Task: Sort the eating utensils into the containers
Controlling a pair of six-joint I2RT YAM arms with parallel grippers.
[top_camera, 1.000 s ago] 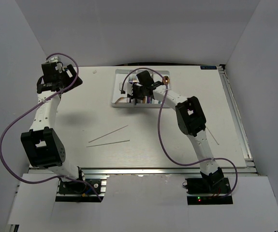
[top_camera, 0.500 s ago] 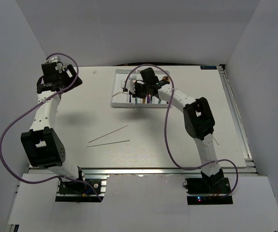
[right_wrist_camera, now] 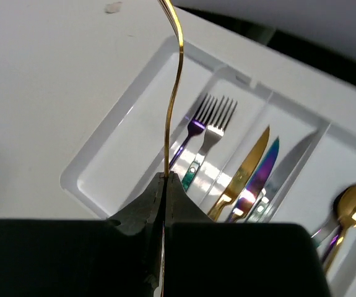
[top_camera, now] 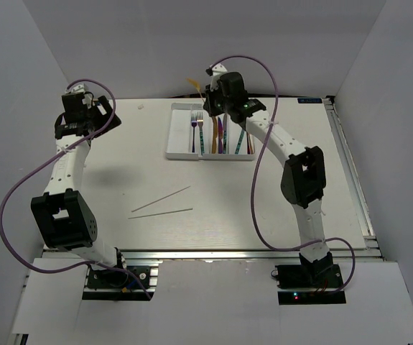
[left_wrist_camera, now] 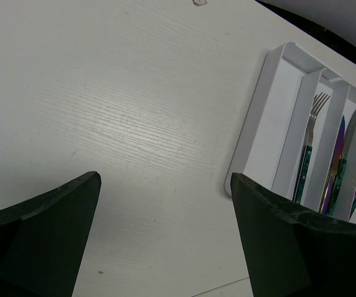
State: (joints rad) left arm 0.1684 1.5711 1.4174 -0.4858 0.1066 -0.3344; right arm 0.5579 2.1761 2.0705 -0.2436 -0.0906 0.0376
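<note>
Inside plain white walls [top_camera: 192, 43], over the white table [top_camera: 141, 158], the right gripper [right_wrist_camera: 165, 176] clamps a gold utensil [right_wrist_camera: 174, 93] above the tray [top_camera: 179, 133] at upper centre, while the left gripper [left_wrist_camera: 164, 179] stands agape.

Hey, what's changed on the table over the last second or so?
The right arm's jaws closed on a gold utensil down at the tray. The arm then rose and swung toward the far edge, lifting the utensil above the tray's far end. The left arm stayed put with its jaws open. The tray, the cutlery lying in it and the two grey sticks did not move.
</note>
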